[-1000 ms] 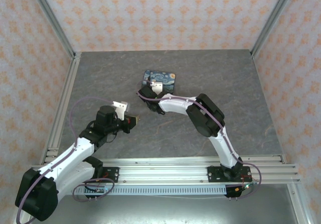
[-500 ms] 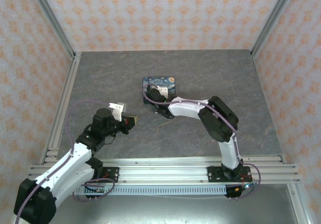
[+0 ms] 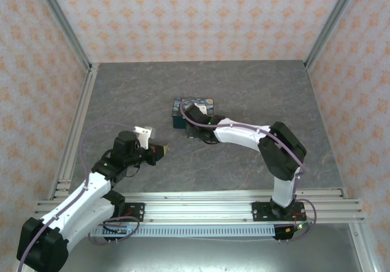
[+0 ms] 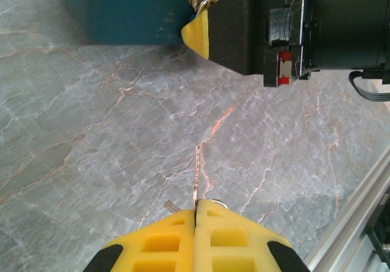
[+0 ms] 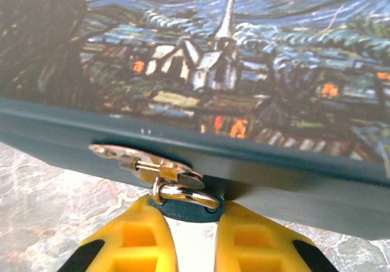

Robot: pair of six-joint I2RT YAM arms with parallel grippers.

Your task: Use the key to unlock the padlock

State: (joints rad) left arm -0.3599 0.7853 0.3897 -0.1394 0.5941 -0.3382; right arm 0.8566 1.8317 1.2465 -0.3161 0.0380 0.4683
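My left gripper (image 4: 196,202) is shut on the key (image 4: 195,171), whose thin blade sticks out edge-on over the grey table, with a ring by the fingertips. In the top view the left gripper (image 3: 163,150) sits left of and nearer than the box (image 3: 192,106). My right gripper (image 5: 189,216) is at the box's front side. Its yellow fingers (image 5: 141,235) press on both ends of the small dark-blue padlock (image 5: 186,211). The padlock's silver shackle (image 5: 183,193) passes through the box's metal hasp (image 5: 137,158). From above, the right gripper (image 3: 194,130) covers the padlock.
The painted blue-and-yellow box (image 5: 213,71) lies mid-table. The right gripper's black body (image 4: 286,28) and a yellow fingertip (image 4: 198,34) lie ahead of the key, against the box (image 4: 122,10). An aluminium rail (image 3: 201,208) runs along the near edge, with patterned walls on three sides.
The right arm's elbow has swung to the right while its gripper narrowed on the padlock. The box has shifted slightly toward the near edge. The left gripper has barely moved.
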